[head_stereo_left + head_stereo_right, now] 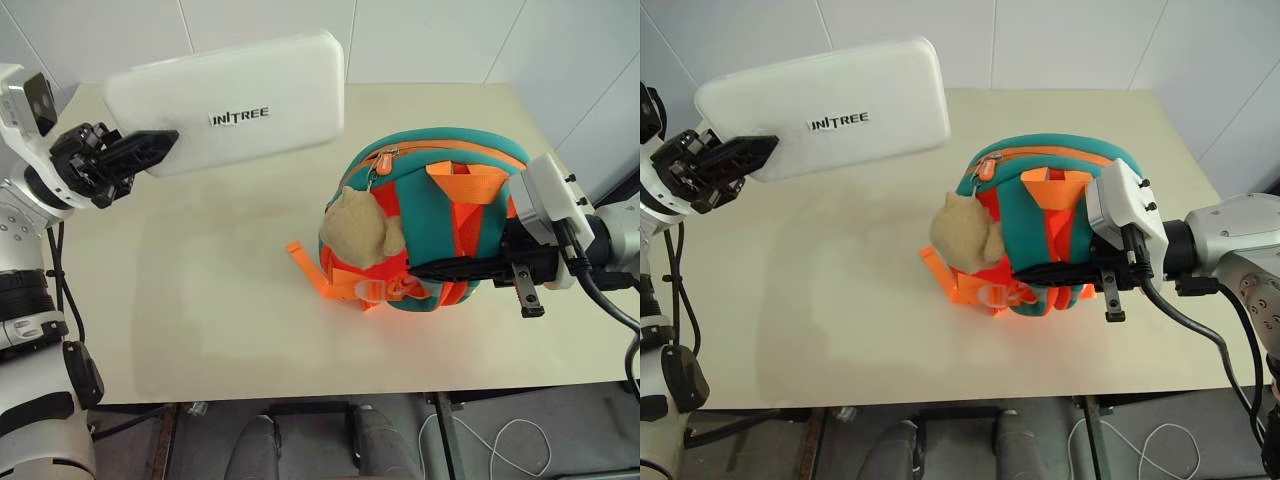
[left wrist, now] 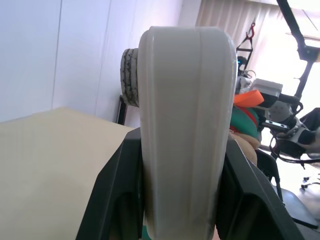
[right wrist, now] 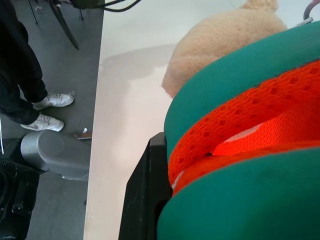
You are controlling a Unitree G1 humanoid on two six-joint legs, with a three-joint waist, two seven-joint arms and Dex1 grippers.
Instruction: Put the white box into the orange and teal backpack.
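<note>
White box (image 1: 235, 103) held aloft, long axis running left-right, slightly tilted.

A cream table (image 1: 200, 300) stands against a wall of large white tiles (image 1: 430, 40) with grey joints. The floor (image 3: 50, 75) is dark grey, with a white cable (image 1: 500, 445) lying on it under the table's near edge. A person's dark trouser legs and white sneakers (image 3: 47, 111) stand beside the table, and bright daylight comes through pale curtains (image 2: 235, 17).
</note>
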